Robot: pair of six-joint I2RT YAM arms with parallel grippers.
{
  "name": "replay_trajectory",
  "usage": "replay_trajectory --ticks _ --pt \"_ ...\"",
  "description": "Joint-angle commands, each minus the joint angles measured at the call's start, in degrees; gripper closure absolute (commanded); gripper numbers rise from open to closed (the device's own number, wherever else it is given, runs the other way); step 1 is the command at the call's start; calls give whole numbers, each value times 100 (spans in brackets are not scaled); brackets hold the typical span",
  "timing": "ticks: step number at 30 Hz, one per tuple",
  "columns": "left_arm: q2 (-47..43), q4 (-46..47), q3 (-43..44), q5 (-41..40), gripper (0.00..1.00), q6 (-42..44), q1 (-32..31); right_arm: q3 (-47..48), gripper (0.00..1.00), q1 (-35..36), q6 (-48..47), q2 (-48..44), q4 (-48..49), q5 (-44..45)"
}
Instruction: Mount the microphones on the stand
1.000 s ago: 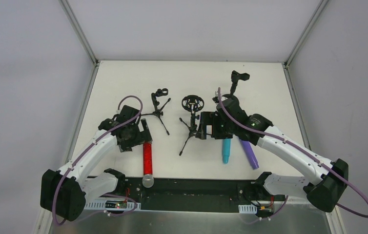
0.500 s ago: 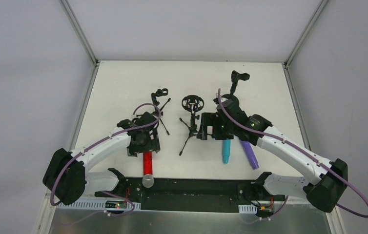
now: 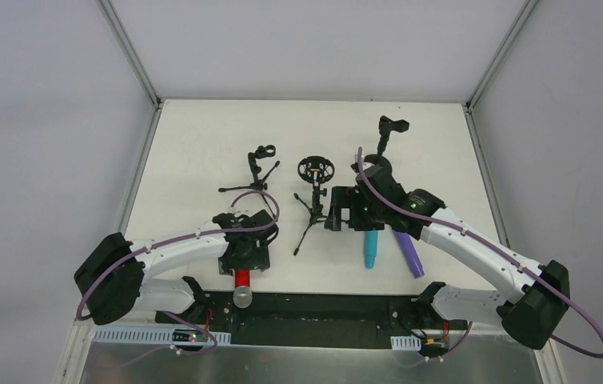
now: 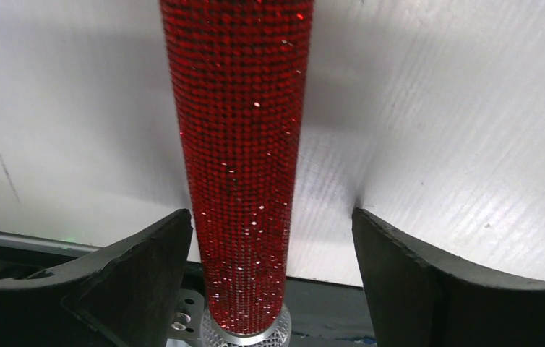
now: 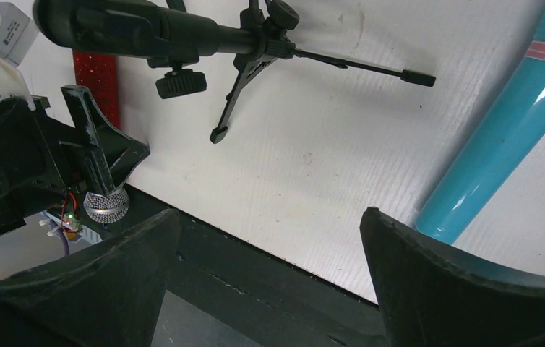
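Observation:
The red microphone (image 3: 241,279) with a silver mesh head lies at the table's near edge. My left gripper (image 3: 244,258) is open and sits low over its body; in the left wrist view the red microphone (image 4: 239,144) stands between the spread fingers, nearer the left one, with a clear gap on its right. My right gripper (image 3: 337,208) is open and empty beside the middle stand (image 3: 314,188). The cyan microphone (image 3: 371,245) and the purple microphone (image 3: 409,253) lie under the right arm. The cyan microphone (image 5: 515,130) shows in the right wrist view.
Three small black tripod stands are on the white table: the left one (image 3: 257,172), the middle one with a round shock mount, and the right one (image 3: 386,136). A black strip (image 3: 322,308) runs along the near edge.
My left arm has swung toward the near edge along the red microphone, covering more of its body. The right arm has barely moved.

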Motion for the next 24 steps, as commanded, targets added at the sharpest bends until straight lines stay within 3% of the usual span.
replay_trajectory --ticks 1,7,13,24 --pt "122 -147 -120 -287 20 -637 -323 -26 1 -46 -80 -140 109 73" --pt "163 -149 -130 -331 25 -798 -542 -52 1 -68 -80 -149 121 60" --pt "-98 -147 -330 -287 37 -1016 -687 -94 1 -107 -91 -201 121 79" --pt "71 -147 -220 -232 88 -967 -966 -92 1 -124 -55 -181 134 50"
